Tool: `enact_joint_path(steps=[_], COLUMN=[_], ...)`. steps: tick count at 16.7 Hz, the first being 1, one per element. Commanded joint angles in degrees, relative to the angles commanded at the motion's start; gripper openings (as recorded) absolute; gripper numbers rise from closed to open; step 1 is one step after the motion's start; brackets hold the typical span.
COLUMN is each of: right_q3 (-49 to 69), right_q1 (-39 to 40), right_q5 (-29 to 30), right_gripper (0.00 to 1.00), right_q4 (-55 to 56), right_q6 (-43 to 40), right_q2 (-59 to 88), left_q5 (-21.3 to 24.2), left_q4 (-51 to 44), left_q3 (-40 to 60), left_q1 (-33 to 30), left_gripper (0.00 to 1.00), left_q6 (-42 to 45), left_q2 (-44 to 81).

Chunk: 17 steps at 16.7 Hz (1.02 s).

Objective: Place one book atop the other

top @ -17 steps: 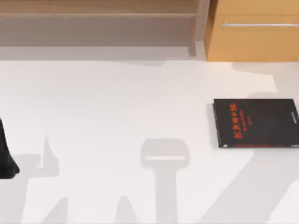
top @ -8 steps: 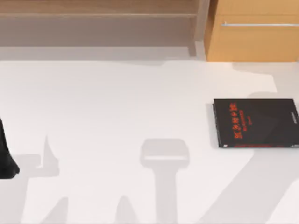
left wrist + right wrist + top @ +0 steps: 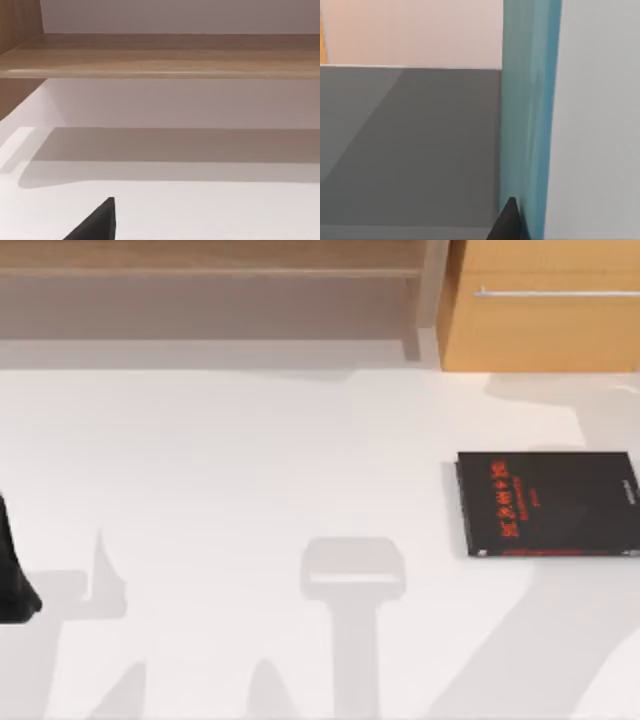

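Teal book (image 3: 530, 115) seen close in the right wrist view, a fingertip dark against its lower edge, so the right gripper probably grips it, though closure cannot be confirmed; black book (image 3: 548, 503) lies flat at the table's (image 3: 250, 460) right side, unmoved over the last second while the shadow near it has shifted, suggesting the carry is underway. Left arm (image 3: 12, 580) parked at the left edge; wooden cabinet (image 3: 545, 310) sits behind the black book, nothing on its cover.

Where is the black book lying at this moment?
In the top view the black book lies flat on the white table at its right side, running off the right edge, in front of the wooden drawer cabinet.
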Motion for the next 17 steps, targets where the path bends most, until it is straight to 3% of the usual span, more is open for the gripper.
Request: enact_joint_path(steps=[5, 9, 13, 17], right_q3=[0.06, -4.08, -11.99, -25.29], right_q1=[-0.53, -1.87, 0.1, 8.62], right_q5=[1.91, 9.43, 19.37, 29.71], right_gripper=[0.0, 0.0, 0.0, 0.0], right_q4=[0.52, 1.08, 1.8, 2.76], right_q6=[0.4, 7.44, 23.1, 47.23], right_q2=[-2.51, -11.21, -23.11, -34.38], left_q5=[0.0, 0.0, 0.0, 0.0], left_q4=[0.0, 0.0, 0.0, 0.0], left_q3=[0.0, 0.0, 0.0, 0.0], left_q1=[0.0, 0.0, 0.0, 0.0], left_gripper=[1.0, 1.0, 1.0, 1.0], left_q6=[0.0, 0.0, 0.0, 0.0], left_q2=[0.0, 0.0, 0.0, 0.0])
